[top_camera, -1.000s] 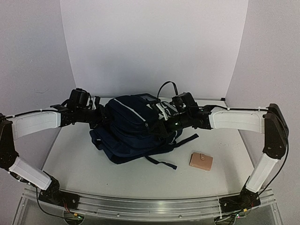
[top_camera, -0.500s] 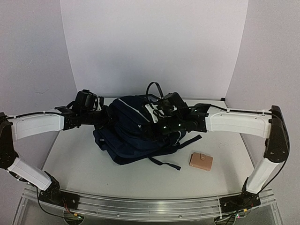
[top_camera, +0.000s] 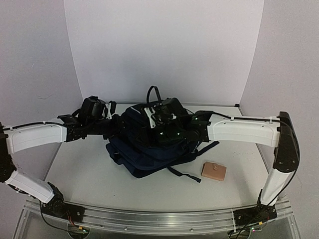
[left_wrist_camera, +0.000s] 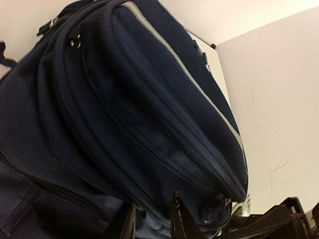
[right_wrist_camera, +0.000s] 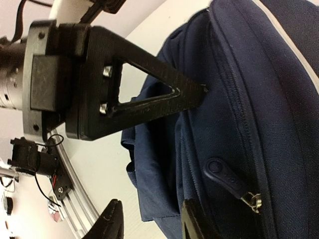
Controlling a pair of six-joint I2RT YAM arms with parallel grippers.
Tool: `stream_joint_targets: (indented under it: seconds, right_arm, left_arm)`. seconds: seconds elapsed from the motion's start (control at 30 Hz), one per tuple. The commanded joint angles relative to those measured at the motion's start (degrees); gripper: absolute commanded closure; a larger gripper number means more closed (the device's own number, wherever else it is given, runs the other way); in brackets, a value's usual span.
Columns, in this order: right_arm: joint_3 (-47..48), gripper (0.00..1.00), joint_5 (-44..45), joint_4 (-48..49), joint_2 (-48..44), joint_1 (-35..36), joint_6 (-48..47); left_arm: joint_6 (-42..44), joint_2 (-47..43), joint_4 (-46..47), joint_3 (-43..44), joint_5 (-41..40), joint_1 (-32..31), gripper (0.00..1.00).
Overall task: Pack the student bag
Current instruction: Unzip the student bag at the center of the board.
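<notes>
As end effectors (left_wrist_camera: 152,224) (right_wrist_camera: 152,221) flank, bag (top_camera: 144,149) lies.

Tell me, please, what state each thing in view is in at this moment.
student bag, slumped on the table between both grippers; the zips that show look closed.
wallet, closed, lying flat, apart from the bag and outside it.
left gripper, at the bag's side, jaws narrowly apart with fabric between them; a grip cannot be told.
right gripper, open, jaws apart beside the bag's fabric.

no readable text, none on student bag (top_camera: 144,160)
</notes>
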Motion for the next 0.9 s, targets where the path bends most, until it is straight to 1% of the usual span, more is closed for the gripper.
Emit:
stream_joint_targets:
  seconds: [0.0,0.1,0.2,0.27,0.33,0.5,0.67,0.77,0.87]
  right_arm:
    - [-2.64,0.5,2.45,2.4,-8.22,0.05,0.57]
    - [-5.1,0.44,7.27,1.78,-12.79,-0.07,0.28]
    - [-6.7,0.38,10.43,1.31,-16.1,-0.62,-0.62]
    - [-7.75,0.36,12.6,1.19,-17.39,-1.48,-1.03]
    - [-8.76,0.35,12.64,1.18,-18.12,-2.93,-1.24]
    - [-10.53,0.34,9.94,1.18,-19.15,-6.16,-1.36]
    - [-11.74,0.33,8.41,1.34,-19.41,-6.79,-0.95]
    - [-12.2,0.33,7.74,1.46,-19.27,-6.84,-0.59]
    - [-12.44,0.33,7.32,1.58,-19.46,-6.82,-0.56]
  left_arm:
    - [10.38,-7.61,-6.77,2.55,-5.15,-0.26,0.6]
    - [14.44,-9.67,-7.33,2.59,-3.68,-0.42,0.52]
    - [18.45,-10.33,-4.42,2.35,0.43,-1.94,0.45]
    - [21.26,-9.46,-2.8,3.01,1.99,-3.68,0.42]
    - [24.29,-7.23,-3.04,4.78,3.35,-5.39,0.4]
    - [33.26,0.92,-9.96,12.32,3.84,-8.22,0.37]
    - [40.75,4.75,-12.94,15.6,2.05,-9.51,0.36]
    - [43.69,6.41,-15.64,16.93,1.66,-9.69,0.36]
    - [45.65,7.33,-17.43,17.17,-0.51,-10.17,0.36]
